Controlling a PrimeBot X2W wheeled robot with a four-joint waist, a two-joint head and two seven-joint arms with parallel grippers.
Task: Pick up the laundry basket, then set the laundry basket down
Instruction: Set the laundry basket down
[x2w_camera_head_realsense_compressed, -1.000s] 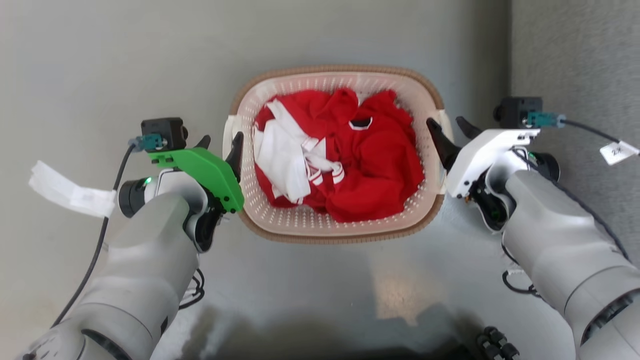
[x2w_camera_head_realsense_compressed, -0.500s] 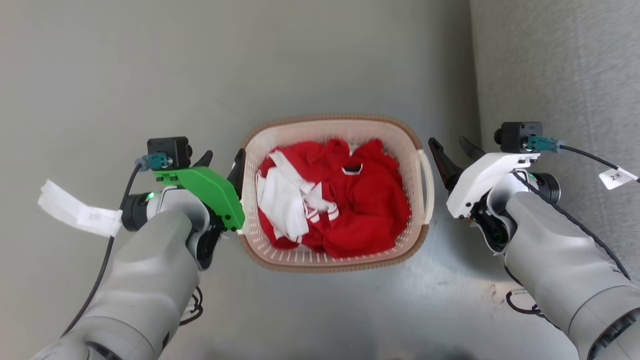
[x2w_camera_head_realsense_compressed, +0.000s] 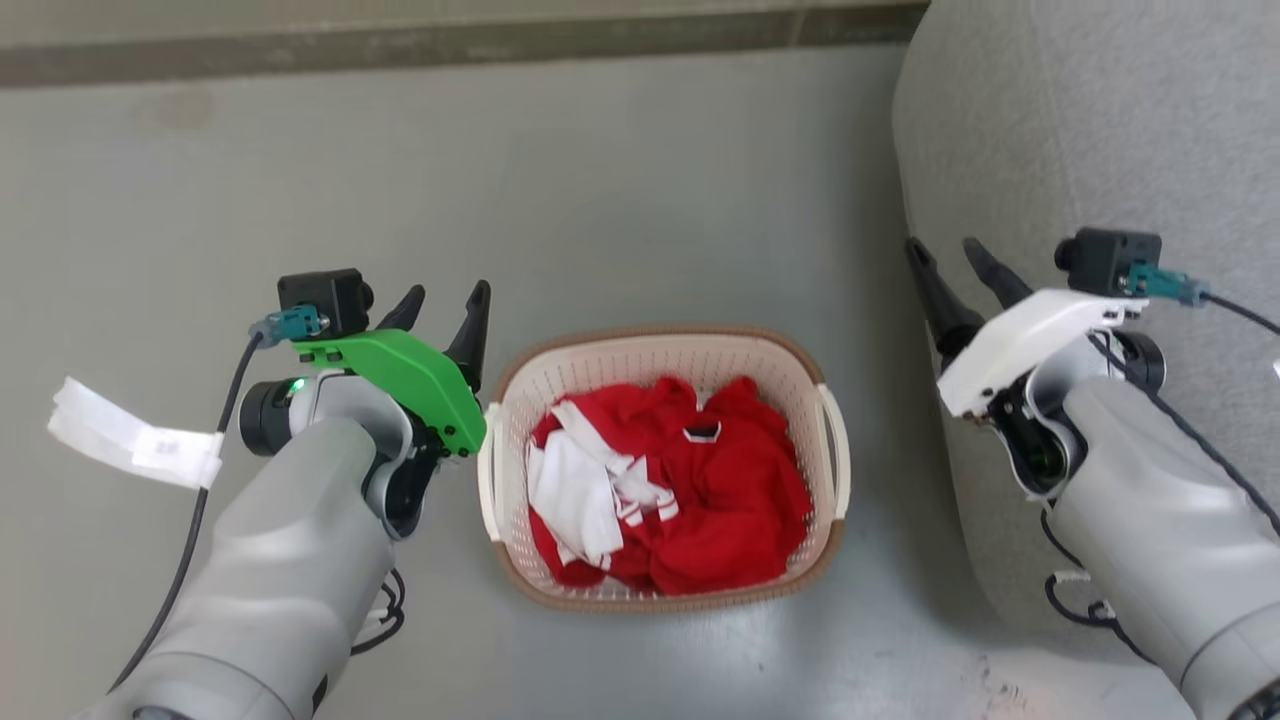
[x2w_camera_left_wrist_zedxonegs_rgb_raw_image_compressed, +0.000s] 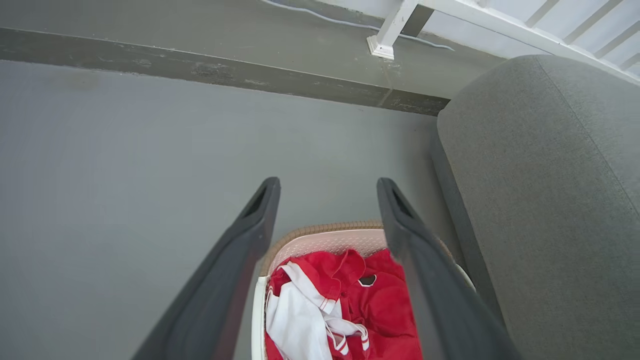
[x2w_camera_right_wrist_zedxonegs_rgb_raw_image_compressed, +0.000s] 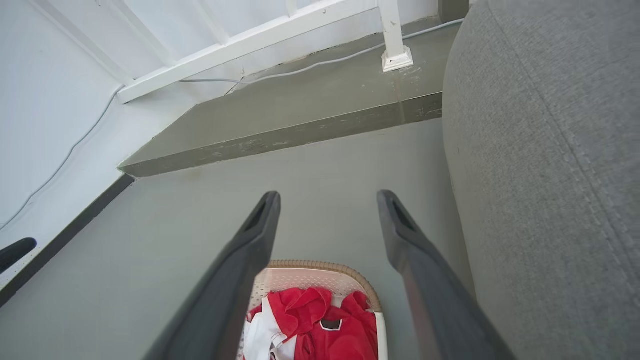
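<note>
The laundry basket (x2w_camera_head_realsense_compressed: 655, 334) stands on the grey floor, cream with a brown rim, holding red and white clothes (x2w_camera_head_realsense_compressed: 720, 490). My left gripper (x2w_camera_head_realsense_compressed: 445, 295) hangs open above and to the left of its left handle (x2w_camera_head_realsense_compressed: 487, 470), touching nothing. My right gripper (x2w_camera_head_realsense_compressed: 942, 248) is open too, well off to the right over the sofa's edge, clear of the right handle (x2w_camera_head_realsense_compressed: 838, 450). The left wrist view has the open left gripper (x2w_camera_left_wrist_zedxonegs_rgb_raw_image_compressed: 327, 182) above the basket (x2w_camera_left_wrist_zedxonegs_rgb_raw_image_compressed: 320, 231). In the right wrist view, the open right gripper (x2w_camera_right_wrist_zedxonegs_rgb_raw_image_compressed: 328, 196) is above the basket (x2w_camera_right_wrist_zedxonegs_rgb_raw_image_compressed: 320, 264).
A grey upholstered sofa (x2w_camera_head_realsense_compressed: 1050, 150) rises close on the basket's right side. A raised concrete step (x2w_camera_head_realsense_compressed: 400, 45) crosses the back, with a white railing post (x2w_camera_left_wrist_zedxonegs_rgb_raw_image_compressed: 390, 30) and a cable on it. A white wall (x2w_camera_right_wrist_zedxonegs_rgb_raw_image_compressed: 45, 100) stands at the left.
Both grippers have left the basket's handles and drawn up and outward, empty. The head camera has risen, so the basket looks smaller and lower, with the step and sofa now in sight.
</note>
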